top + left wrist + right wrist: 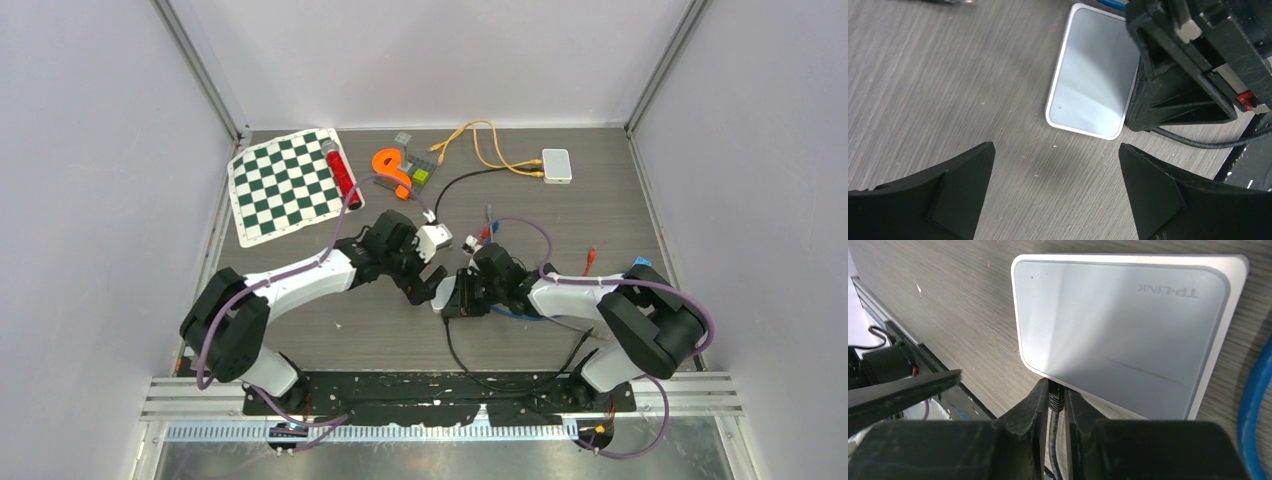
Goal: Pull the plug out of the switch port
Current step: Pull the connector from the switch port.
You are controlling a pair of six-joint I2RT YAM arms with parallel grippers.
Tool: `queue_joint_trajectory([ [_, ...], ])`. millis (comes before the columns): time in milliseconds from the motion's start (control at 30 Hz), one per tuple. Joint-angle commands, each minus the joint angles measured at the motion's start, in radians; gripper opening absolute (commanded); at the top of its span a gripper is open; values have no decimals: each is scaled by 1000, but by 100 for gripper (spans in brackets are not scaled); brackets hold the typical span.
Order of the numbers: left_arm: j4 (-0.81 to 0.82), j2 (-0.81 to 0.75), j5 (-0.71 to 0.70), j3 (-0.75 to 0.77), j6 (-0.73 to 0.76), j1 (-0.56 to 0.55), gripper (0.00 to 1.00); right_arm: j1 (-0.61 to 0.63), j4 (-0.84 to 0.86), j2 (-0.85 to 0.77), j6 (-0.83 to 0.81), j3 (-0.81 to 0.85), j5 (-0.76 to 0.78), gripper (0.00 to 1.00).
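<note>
right hand (pixel 1055 390) clamped on the plug (pixel 1054 397)

fingers squeezed tight on the black plug, right at the edge of the white switch (pixel 1128 325), middle of the desk (pixel 923 75), toward the near edge. left hand (pixel 1055 165) hangs spread wide just beside the switch.

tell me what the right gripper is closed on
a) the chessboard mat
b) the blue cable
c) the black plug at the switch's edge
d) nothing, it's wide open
c: in the right wrist view the right gripper pinches the black plug where it meets the edge of the white switch.
</note>
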Motion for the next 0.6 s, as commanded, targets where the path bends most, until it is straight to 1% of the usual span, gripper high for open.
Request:
queue_joint_trajectory([
  [0, -54, 53, 57, 63, 62, -33, 100, -10, -37, 14, -150, 15, -82, 15],
  [200, -50, 82, 50, 39, 47, -59, 100, -37, -14, 36, -177, -15, -136, 15],
  [433, 19, 104, 25, -1, -27, -71, 100, -62, 25, 47, -173, -21, -179, 19],
  [567, 89, 123, 1, -28, -66, -80, 100, -68, 39, 52, -165, -13, -212, 21],
])
